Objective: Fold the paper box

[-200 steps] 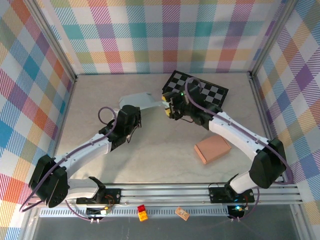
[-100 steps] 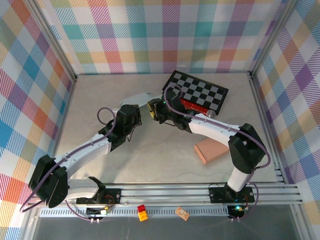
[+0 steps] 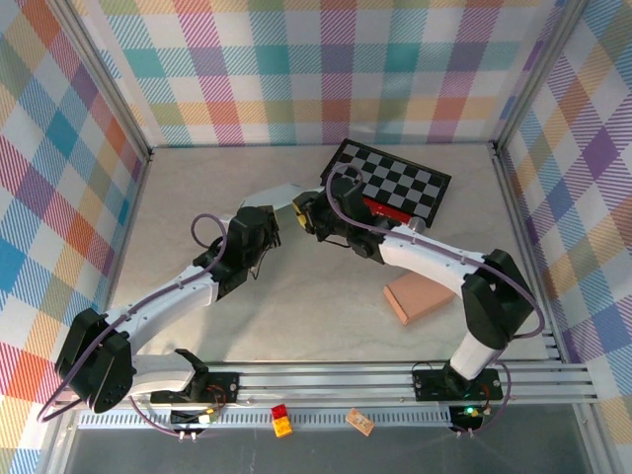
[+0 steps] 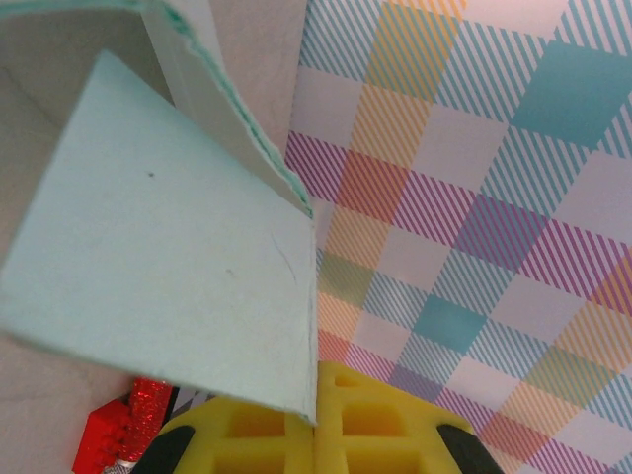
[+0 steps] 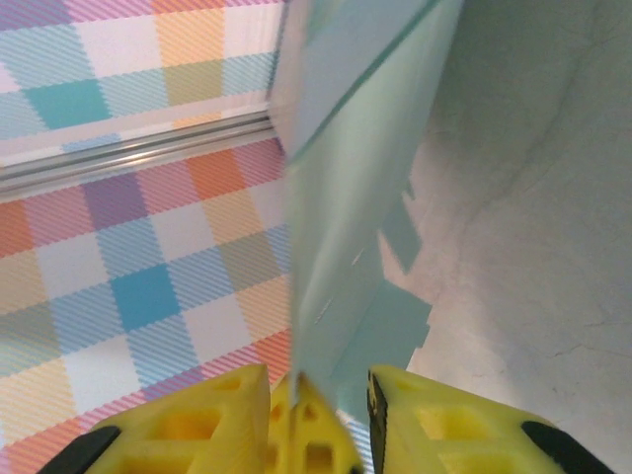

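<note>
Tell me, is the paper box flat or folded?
Partly folded: the paper box shows panels meeting at an angle along a crease, not one flat sheet.

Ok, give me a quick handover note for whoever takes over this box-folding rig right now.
Left gripper: shut on a panel of the paper box.
Right gripper: a box edge runs between its fingers; whether it is clamped is unclear.
Box: mid-table between the two arms, next to the checkerboard.
Done: some panels are bent at angles.
Left: form the sides and close the box.
</note>
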Robot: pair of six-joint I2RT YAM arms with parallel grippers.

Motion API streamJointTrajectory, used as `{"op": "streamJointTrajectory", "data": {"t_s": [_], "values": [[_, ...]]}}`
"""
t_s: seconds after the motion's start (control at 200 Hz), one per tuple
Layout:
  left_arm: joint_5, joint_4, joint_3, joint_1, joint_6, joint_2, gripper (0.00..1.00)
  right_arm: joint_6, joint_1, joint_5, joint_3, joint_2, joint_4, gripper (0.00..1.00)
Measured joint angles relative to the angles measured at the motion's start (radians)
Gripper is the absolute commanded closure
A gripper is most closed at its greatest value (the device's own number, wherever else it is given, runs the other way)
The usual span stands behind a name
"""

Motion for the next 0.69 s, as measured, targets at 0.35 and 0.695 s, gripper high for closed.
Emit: {"op": "streamJointTrajectory", "data": {"t_s": [0.35,0.695], "values": [[0.016,0.0,0.0,0.0,-0.016,0.004,1.0,-0.001,0.005,0.008,0.012,0.042,0.028,0.63],[0.027,0.0,0.0,0.0,-0.026,0.004,1.0,-0.016,0.005,0.008,0.075,0.111,0.031,0.79]]}}
